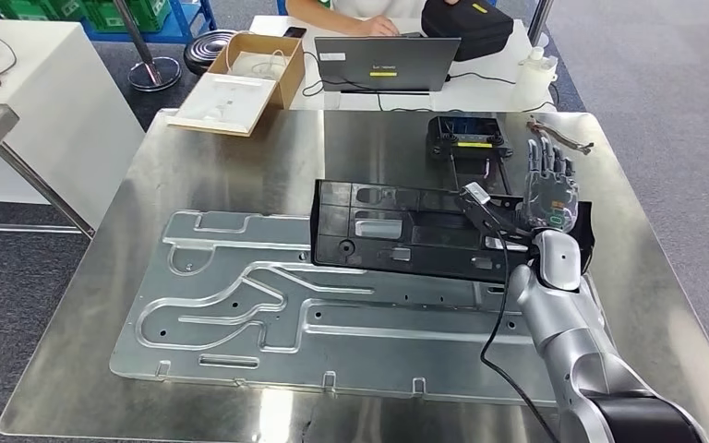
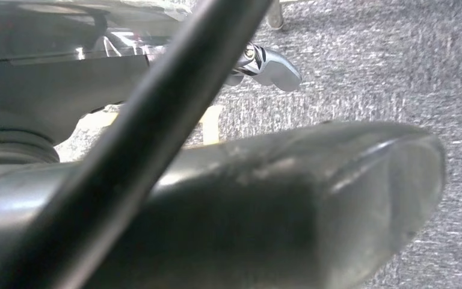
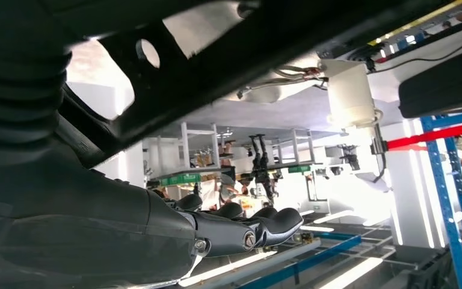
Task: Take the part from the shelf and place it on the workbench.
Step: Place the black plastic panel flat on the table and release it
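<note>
While the stamped metal panel lies flat on the steel workbench | black plastic part rests across the panel's far right edge | right hand over the part's right end, fingers spread, grip uncertain | left hand blurred, state cannot be told

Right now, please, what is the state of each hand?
Left hand: cannot be told; the wrist view is blurred.
Right hand: open, fingers spread at the black part, gripping nothing.
</note>
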Tool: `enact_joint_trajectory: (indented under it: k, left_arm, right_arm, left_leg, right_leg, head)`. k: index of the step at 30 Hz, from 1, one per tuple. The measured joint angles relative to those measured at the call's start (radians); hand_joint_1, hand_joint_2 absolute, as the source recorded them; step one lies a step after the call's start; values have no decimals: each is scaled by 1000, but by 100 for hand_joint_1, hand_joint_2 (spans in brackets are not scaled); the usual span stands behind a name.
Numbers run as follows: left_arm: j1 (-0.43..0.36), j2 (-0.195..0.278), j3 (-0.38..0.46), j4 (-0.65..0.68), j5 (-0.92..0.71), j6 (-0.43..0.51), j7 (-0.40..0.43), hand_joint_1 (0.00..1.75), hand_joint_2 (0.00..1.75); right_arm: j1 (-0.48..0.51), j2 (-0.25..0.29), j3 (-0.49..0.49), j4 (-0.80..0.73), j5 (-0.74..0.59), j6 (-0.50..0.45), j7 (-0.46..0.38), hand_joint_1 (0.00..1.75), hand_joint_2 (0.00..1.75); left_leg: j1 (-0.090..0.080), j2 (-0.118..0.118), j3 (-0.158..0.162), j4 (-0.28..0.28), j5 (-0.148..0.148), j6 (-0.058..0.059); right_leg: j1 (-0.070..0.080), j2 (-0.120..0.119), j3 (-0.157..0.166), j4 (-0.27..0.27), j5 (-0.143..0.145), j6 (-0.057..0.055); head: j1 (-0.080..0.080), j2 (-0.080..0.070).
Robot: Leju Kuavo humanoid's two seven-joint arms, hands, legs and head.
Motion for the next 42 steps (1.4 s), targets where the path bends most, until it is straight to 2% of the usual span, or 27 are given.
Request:
enact_joint_trajectory:
  k: [1,3,4,5,6,9,10,11,13,14,15,16,17,19,21,23,25,27,29,30,31,32,34,36,38,40,42]
  left_arm:
    - [1,0,0,0,2,0,1,0,0]
    - [0,0,0,0,7,-2,2,0,0]
    - [-1,0,0,0,10,-3,2,0,0]
    - [-2,0,0,0,13,-6,1,0,0]
    - [-2,1,0,0,16,-10,1,0,0]
    - [-3,2,0,0,25,-20,-1,0,0]
    - [-4,2,0,0,27,-21,-1,0,0]
    - [-5,1,0,0,28,-22,-2,0,0]
    - [-6,1,0,0,28,-22,-1,0,0]
    - [-6,1,0,0,28,-22,1,0,0]
    - [-6,2,0,0,28,-22,2,0,0]
    - [-6,2,0,0,28,-22,4,0,0]
    - [-6,2,0,0,28,-22,5,0,0]
    - [-8,2,0,0,28,-22,6,0,0]
    - [-11,2,0,0,28,-18,7,0,0]
    - [-12,3,0,0,28,-16,11,0,0]
    - [-12,5,0,0,30,-16,20,0,0]
    - [-12,9,0,0,31,-16,29,0,0]
    - [-13,13,0,0,31,-16,33,0,0]
    - [-14,15,0,0,32,-16,35,0,0]
    - [-14,16,0,0,32,-17,36,0,0]
    - [-15,17,0,0,33,-17,38,0,0]
    - [-19,20,0,0,36,-17,44,0,0]
    - [-25,23,0,0,40,-16,48,0,0]
    - [-27,25,0,0,44,-14,49,0,0]
    - [-26,27,1,0,53,-13,42,0,0]
    - [-26,27,2,0,65,-16,28,0,0]
  right_arm:
    - [1,0,1,1,1,0,0,0,0]
    - [2,0,1,3,3,0,1,0,0]
    - [2,0,1,4,3,0,1,0,0]
    - [2,0,1,4,3,0,2,0,0]
    - [1,-1,1,5,3,1,3,0,0]
    - [2,-3,1,6,3,2,1,0,0]
    - [2,-4,1,6,3,4,0,0,0]
    - [3,-5,1,6,1,8,-1,0,0]
    - [3,-6,3,6,-4,30,-5,0,0]
    - [3,-6,4,5,-10,49,-8,0,0]
    - [3,-6,6,4,-17,69,-11,0,0]
    - [2,-6,8,1,-23,87,-14,0,0]
    - [0,-6,11,-2,-29,98,-15,0,0]
    - [-6,-4,15,-10,-43,115,-17,0,0]
    - [-14,-1,17,-16,-79,156,-26,0,0]
    - [-23,5,18,-24,-152,251,-32,0,0]
    - [-42,19,19,-36,-245,371,-16,0,0]
    - [-74,35,20,-43,-329,466,19,0,0]
    - [-104,47,22,-45,-391,522,49,0,0]
    - [-115,52,24,-44,-415,539,61,0,0]
    - [-124,55,25,-43,-437,554,72,0,0]
    - [-134,58,25,-41,-459,567,82,0,0]
    - [-161,64,25,-33,-511,591,101,0,0]
    - [-192,68,25,-18,-561,605,110,0,0]
    - [-212,71,25,-3,-592,607,105,0,0]
    - [-218,74,28,3,-605,600,87,0,0]
    - [-224,77,37,4,-612,589,68,0,0]
  left_leg:
    - [0,0,-1,-12,22,3]
    - [-2,0,49,-135,98,15]
    - [-5,0,78,-200,126,20]
    - [-7,0,98,-245,142,25]
    - [-9,-1,106,-266,146,28]
    - [-8,1,107,-281,158,40]
    - [-6,3,107,-287,165,45]
    - [-3,5,104,-293,173,50]
    - [-2,7,92,-295,183,54]
    - [-2,8,85,-295,187,53]
    - [-1,8,77,-293,192,52]
    - [0,8,70,-292,197,50]
    - [2,7,63,-289,201,48]
    - [3,3,49,-282,207,38]
    - [1,0,39,-277,214,24]
    - [0,-1,35,-280,222,8]
    - [2,-1,23,-263,206,-4]
    - [4,-1,-13,-174,141,-10]
    - [4,-1,-62,-41,72,-13]
    - [4,-1,-73,1,60,-13]
    - [2,-1,-67,7,68,-10]
    - [0,-1,-43,-26,92,-4]
    - [-7,-2,34,-155,142,15]
    - [-14,-2,85,-246,159,29]
    - [-19,-2,95,-270,160,34]
    - [-12,1,102,-288,170,40]
    - [-5,4,106,-304,181,45]
  right_leg:
    - [2,1,2,1,-1,-1]
    - [5,3,8,2,-4,-1]
    - [8,3,9,5,-6,1]
    - [10,4,8,7,-6,4]
    - [11,4,6,8,-4,8]
    - [10,5,1,9,-4,24]
    - [9,6,-5,24,-21,29]
    - [7,6,-19,59,-53,35]
    - [-1,5,-63,179,-135,45]
    - [-6,5,-81,237,-164,50]
    - [-10,5,-85,266,-173,55]
    - [-15,4,-70,260,-163,58]
    - [-19,3,-38,219,-140,61]
    - [-24,3,44,90,-98,64]
    - [-20,6,79,22,-87,56]
    - [-17,8,71,17,-84,40]
    - [-18,8,63,13,-74,21]
    - [-18,7,53,12,-62,6]
    - [-11,7,43,14,-56,-1]
    - [-6,7,41,14,-54,-2]
    - [-2,6,40,15,-53,-3]
    - [2,5,40,15,-53,-3]
    - [8,4,40,15,-53,-3]
    - [9,3,38,14,-51,0]
    - [7,3,36,11,-47,9]
    - [7,3,35,15,-55,19]
    - [4,3,9,73,-98,30]
  head:
    - [0,0]
    - [0,0]
    - [0,0]
    - [0,0]
    - [0,0]
    - [0,0]
    - [0,0]
    - [0,0]
    - [0,0]
    - [0,0]
    - [0,0]
    - [0,0]
    - [0,0]
    - [0,0]
    - [0,0]
    - [0,0]
    - [0,0]
    - [0,0]
    - [0,0]
    - [0,0]
    - [0,0]
    - [0,0]
    - [0,0]
    - [0,0]
    - [0,0]
    - [0,0]
    - [0,0]
